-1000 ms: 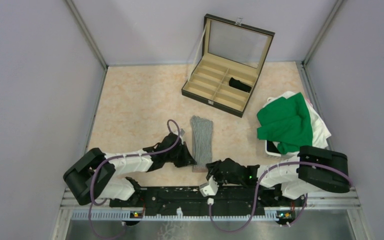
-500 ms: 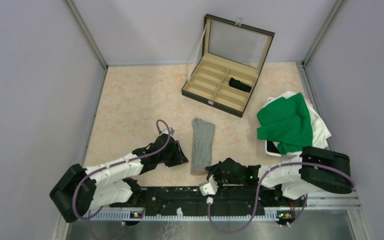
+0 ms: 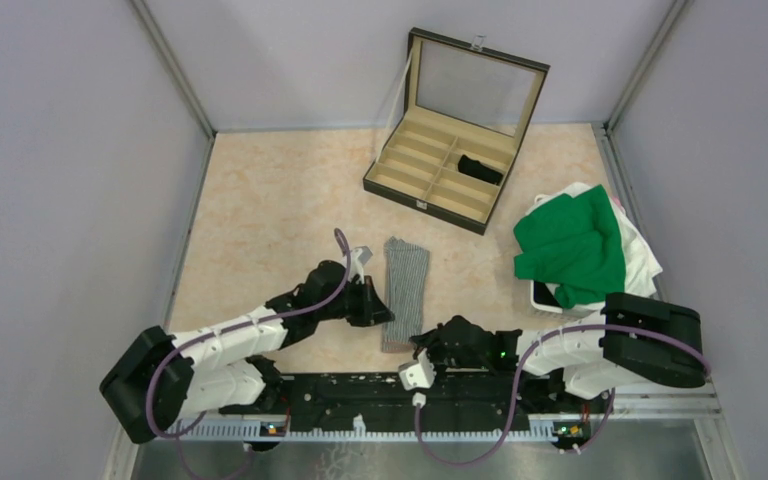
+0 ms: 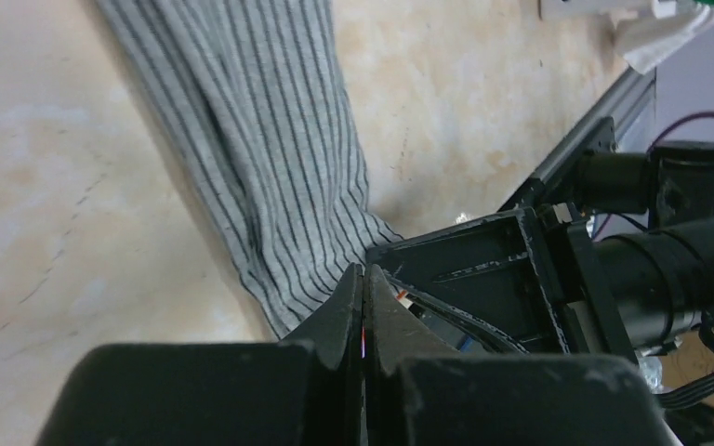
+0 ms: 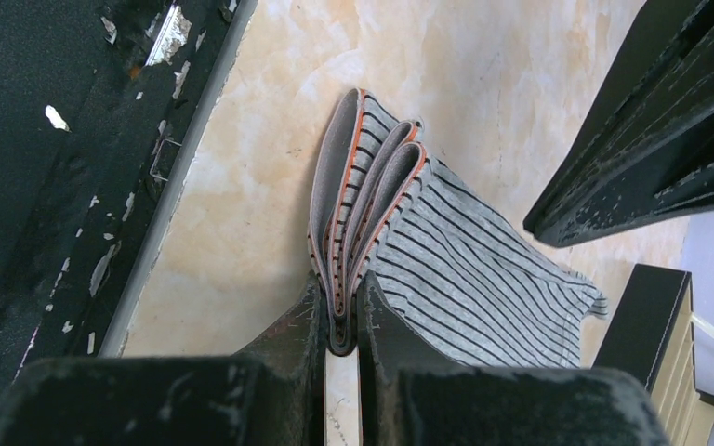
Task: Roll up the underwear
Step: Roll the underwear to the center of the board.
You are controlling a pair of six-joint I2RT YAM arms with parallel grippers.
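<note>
The grey striped underwear (image 3: pixel 405 285) lies on the table folded into a long narrow strip. It also shows in the left wrist view (image 4: pixel 260 158). My right gripper (image 3: pixel 418 342) is shut on the strip's near end; in the right wrist view the bunched, orange-edged waistband (image 5: pixel 358 186) sits pinched between its jaws (image 5: pixel 341 302). My left gripper (image 3: pixel 384 314) is shut and empty, its tips (image 4: pixel 364 274) beside the left edge of the strip's near end. The black underwear (image 3: pixel 480 168) lies in a compartment of the open case.
The open compartmented case (image 3: pixel 415 190) stands at the back, lid up. A pile of green cloth (image 3: pixel 570 245) and white cloth sits in a white basket at the right. The black base rail (image 3: pixel 360 390) runs along the near edge.
The left gripper drew back to the left, then returned to the strip's left edge. The strip's near end shifted slightly. The right gripper kept its hold.
</note>
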